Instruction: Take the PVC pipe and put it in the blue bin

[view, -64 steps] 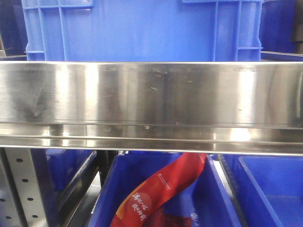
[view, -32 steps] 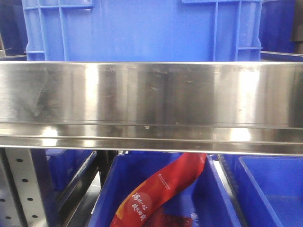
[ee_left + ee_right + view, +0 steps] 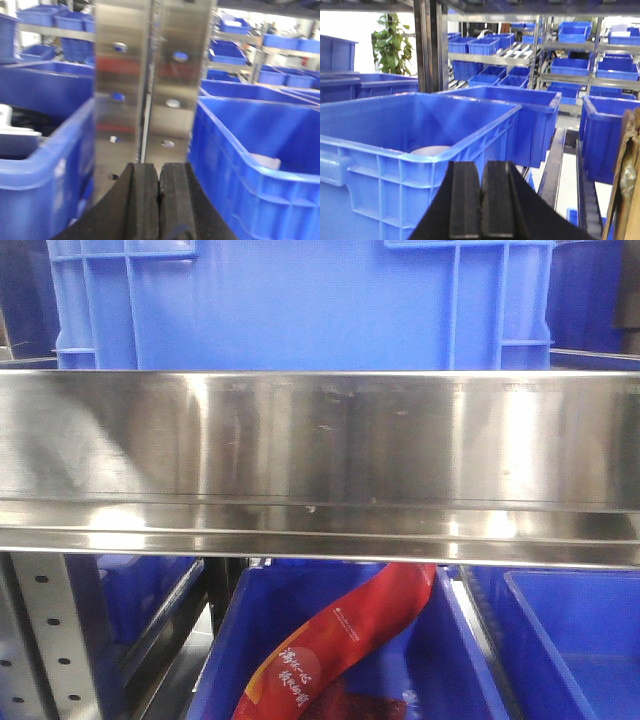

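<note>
Nothing had shifted since the earlier frame. The steel shelf rail (image 3: pixel 320 465) crossed near the blue bin (image 3: pixel 415 135); left gripper (image 3: pixel 159 185) and right gripper (image 3: pixel 480 195) were clenched, empty.

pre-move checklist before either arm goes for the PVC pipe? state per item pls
1. Left gripper empty: ok, pads pressed together, nothing between them.
2. Right gripper empty: ok, pads together, nothing held.
3. Grippers open for a grasp: not ok, both shut.
4. PVC pipe located: cannot tell; a pale rounded object lies in the blue bin ahead of the right wrist, identity unclear.
5. Left path ahead: not ok, a steel upright stands straight in front.
6. Front view useful: not ok, a steel shelf beam fills it; only a red bag shows below.
</note>
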{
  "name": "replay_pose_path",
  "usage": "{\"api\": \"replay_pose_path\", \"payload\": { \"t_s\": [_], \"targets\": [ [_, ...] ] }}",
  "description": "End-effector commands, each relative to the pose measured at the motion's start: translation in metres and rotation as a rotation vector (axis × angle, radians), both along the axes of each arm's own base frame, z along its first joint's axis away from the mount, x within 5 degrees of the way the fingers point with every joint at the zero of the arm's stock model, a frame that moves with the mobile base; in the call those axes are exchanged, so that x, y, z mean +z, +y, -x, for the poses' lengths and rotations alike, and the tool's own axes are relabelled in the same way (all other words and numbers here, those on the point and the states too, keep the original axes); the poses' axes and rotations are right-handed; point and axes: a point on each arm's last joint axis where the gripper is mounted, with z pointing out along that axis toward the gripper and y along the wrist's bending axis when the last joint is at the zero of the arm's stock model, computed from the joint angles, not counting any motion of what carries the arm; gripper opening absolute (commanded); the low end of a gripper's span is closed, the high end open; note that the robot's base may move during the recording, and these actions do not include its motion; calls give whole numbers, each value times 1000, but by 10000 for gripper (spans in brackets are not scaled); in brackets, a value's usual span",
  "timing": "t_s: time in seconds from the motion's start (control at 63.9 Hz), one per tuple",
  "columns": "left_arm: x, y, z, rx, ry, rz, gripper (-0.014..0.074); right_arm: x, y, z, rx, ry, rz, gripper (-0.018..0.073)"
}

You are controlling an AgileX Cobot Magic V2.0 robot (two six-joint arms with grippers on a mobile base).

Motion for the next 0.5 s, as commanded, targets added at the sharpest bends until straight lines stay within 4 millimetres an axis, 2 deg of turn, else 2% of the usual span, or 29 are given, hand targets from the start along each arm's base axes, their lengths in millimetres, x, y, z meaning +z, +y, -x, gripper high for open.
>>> {"api": "replay_pose_path", "payload": {
  "t_s": [0.0,0.485],
  "targets": [
    [2,2,2,17,-24,2,-111,0,-1,1,-8,-14,-2,-168],
    [2,2,2,17,-24,2,-111,0,-1,1,-8,-14,-2,-168]
  ]
}}
